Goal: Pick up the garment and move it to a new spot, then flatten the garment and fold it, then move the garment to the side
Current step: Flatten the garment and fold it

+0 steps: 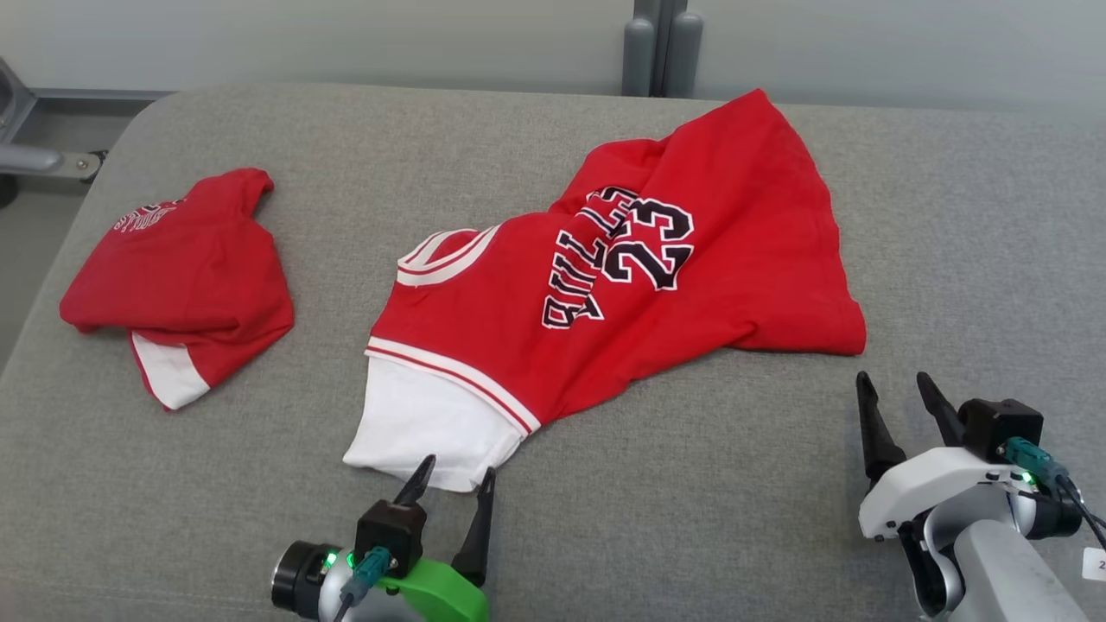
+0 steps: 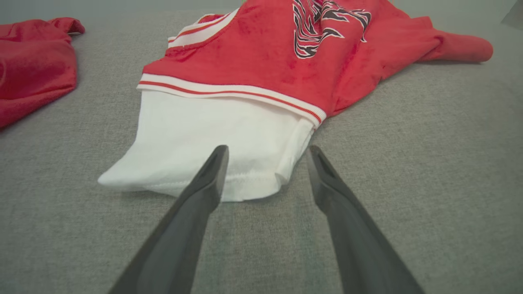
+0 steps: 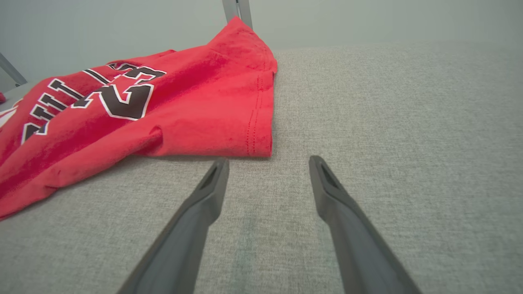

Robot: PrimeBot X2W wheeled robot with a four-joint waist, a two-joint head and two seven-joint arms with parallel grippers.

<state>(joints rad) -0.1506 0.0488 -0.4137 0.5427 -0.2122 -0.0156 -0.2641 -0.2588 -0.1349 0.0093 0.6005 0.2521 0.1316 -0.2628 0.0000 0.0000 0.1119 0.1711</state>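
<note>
The red jersey (image 1: 657, 285) on the grey padded table (image 1: 778, 484) seems soft, light, maybe slippery; grasp its white sleeve (image 2: 204, 134) toward the near edge. Both the left gripper (image 1: 459, 465) and the right gripper (image 1: 892, 377) are spread wide, empty.

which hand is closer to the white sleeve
Left. The left hand sits at the edge of the white sleeve; the right hand is off by the red hem.

Stretching wide as a grey woven padded surface (image 1: 778, 484), rounding off at the far left corner. Bearing a red jersey (image 1: 726, 285) across the middle, lying rumpled and slanting, showing black lettering and a 23, trailing a white sleeve (image 1: 415, 423) toward the near edge. Bearing also, well apart to the left, a second red garment (image 1: 190, 276), lying bunched, showing a white patch.
</note>
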